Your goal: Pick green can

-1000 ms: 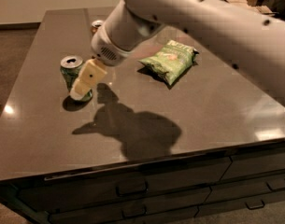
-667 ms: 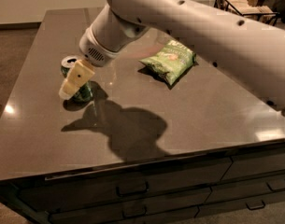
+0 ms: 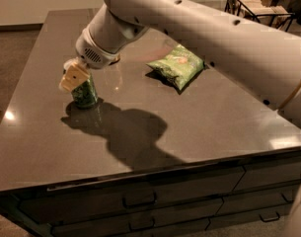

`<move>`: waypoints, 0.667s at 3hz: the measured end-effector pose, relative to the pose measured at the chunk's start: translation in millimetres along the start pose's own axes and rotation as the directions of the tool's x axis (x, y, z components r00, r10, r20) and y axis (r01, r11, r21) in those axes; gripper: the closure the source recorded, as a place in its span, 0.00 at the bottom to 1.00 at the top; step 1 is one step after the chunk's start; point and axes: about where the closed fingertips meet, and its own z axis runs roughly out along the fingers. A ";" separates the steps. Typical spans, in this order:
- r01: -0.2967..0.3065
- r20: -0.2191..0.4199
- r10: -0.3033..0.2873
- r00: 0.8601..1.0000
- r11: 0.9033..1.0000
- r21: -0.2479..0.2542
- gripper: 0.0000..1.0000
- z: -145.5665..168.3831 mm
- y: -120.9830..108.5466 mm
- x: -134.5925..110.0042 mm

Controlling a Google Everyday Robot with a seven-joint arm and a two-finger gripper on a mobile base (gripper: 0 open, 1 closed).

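The green can [image 3: 86, 94] stands upright on the left part of the dark table [image 3: 214, 127]. Its body is green with pale markings. My gripper [image 3: 73, 76] sits right at the can's top, coming in from the upper right, and covers the can's silver top. The big white arm [image 3: 199, 28] stretches from the right edge of the view across the table to the gripper. The arm's shadow lies on the table in front of the can.
A flat green chip bag [image 3: 178, 65] lies right of the can, past the table's middle. Drawers with dark handles [image 3: 140, 201] run along the table's front. A dark wire rack [image 3: 248, 4] stands at the back right. The orange-brown can is hidden.
The gripper has moved left and down from beside the can to its top. The can has stayed in place.
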 end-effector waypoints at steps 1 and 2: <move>0.008 0.003 -0.008 1.000 1.000 -0.010 0.65 -5.6 -6.0 -3.4; 0.035 0.015 -0.035 0.999 0.999 -0.030 0.96 -28.6 -15.6 -6.4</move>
